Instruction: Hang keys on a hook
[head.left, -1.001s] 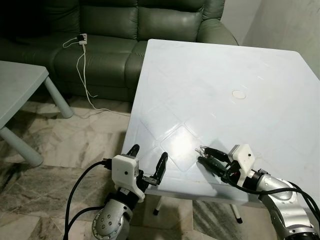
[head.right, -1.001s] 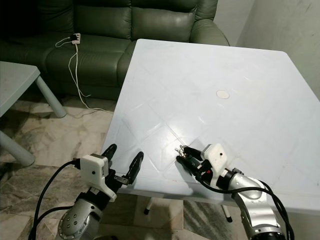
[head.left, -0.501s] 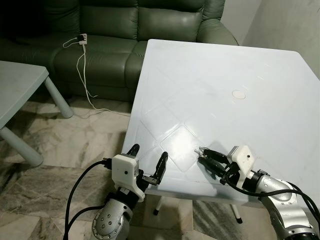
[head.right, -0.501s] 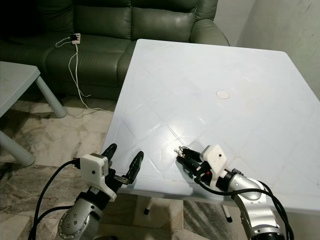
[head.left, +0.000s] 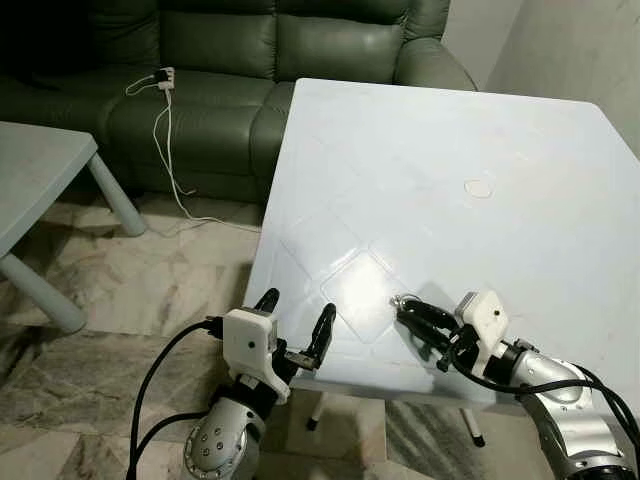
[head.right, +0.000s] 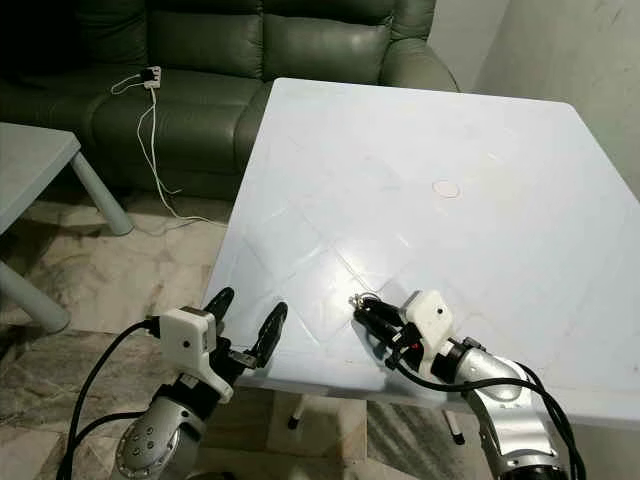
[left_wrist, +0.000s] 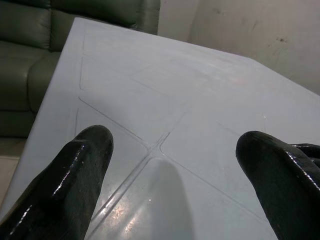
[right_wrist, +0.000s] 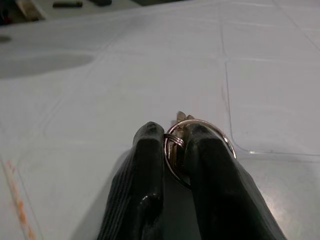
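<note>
1. You were looking down at one large white table (head.left: 430, 180), square, with a faint diamond pattern pressed into its top.
2. Your right gripper (head.left: 418, 320) lay low over the table's near edge, its two black fingers (right_wrist: 145, 190) pressed close together around a set of keys (right_wrist: 176, 137).
3. In the right wrist view, one silver key ring stood pinched between the two fingertips, with the tip of a key poking out behind it. You could not count the keys on the ring.
4. The keys sat just above the tabletop, near its front edge; whether they touched the surface could not be told.
5. Your left gripper (head.left: 296, 322) hovered beside the table's near left corner, its two fingers spread wide apart and holding nothing.
6. One small round mark (head.left: 479, 187) showed on the tabletop, well away from both grippers.
7. Beyond the table stood one dark green sofa (head.left: 250, 60), with one white charger (head.left: 162, 76) on its seat and a white cable (head.left: 172, 160) trailing to the marble floor (head.left: 150, 280).
8. One smaller grey table (head.left: 35, 190) stood at the left.
</note>
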